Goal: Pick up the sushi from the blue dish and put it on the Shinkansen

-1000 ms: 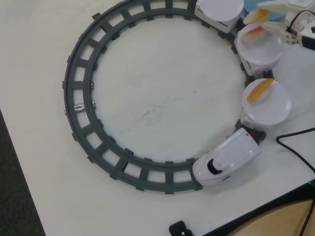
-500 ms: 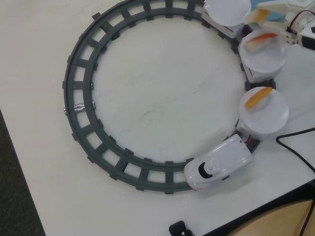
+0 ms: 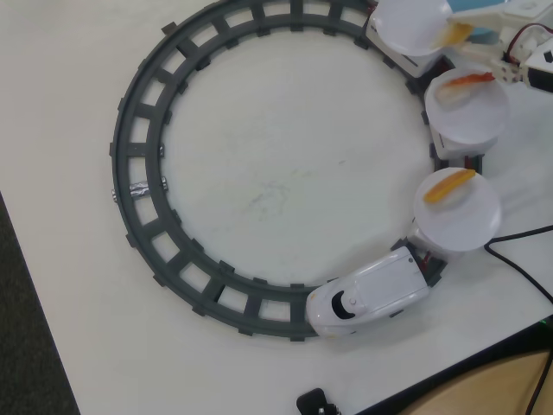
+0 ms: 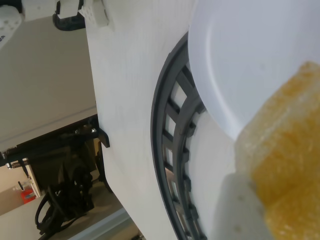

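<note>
The white Shinkansen [image 3: 367, 298] stands on the dark grey ring track [image 3: 138, 156] at the lower right of the overhead view, pulling three cars with round white plates. My gripper [image 3: 460, 33] at the top right is shut on the yellowish sushi [image 3: 454, 35] and holds it over the right rim of the last plate [image 3: 413, 24]. The middle plate [image 3: 471, 117] carries a red-orange shrimp piece [image 3: 462, 83]. The plate nearest the engine [image 3: 458, 220] carries an orange-topped piece [image 3: 449, 185]. In the wrist view the sushi [image 4: 287, 150] fills the right side against a white finger [image 4: 235, 210], above that plate [image 4: 240, 55]. A sliver of light blue [image 3: 473, 5], perhaps the blue dish, shows at the top edge.
A black cable [image 3: 518, 264] runs across the table by the train's right side. The table's edge cuts diagonally across the bottom right, with a small black object [image 3: 314, 403] near it. Grey tape [image 3: 138, 190] marks the track's left side.
</note>
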### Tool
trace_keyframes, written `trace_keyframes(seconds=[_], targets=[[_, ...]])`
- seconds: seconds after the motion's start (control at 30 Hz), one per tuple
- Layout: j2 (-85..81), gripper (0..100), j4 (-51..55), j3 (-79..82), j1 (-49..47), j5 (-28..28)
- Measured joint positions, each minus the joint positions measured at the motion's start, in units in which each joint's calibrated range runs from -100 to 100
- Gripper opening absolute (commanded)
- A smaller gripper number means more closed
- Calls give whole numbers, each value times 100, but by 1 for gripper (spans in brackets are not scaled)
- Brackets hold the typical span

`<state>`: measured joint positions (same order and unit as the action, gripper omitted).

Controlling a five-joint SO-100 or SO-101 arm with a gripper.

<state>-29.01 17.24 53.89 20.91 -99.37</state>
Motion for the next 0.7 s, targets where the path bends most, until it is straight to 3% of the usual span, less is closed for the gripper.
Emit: trace_keyframes(seconds=[0.6,0.7], targets=[[0,3,0,0,260,0],[0,7,0,0,362,0]])
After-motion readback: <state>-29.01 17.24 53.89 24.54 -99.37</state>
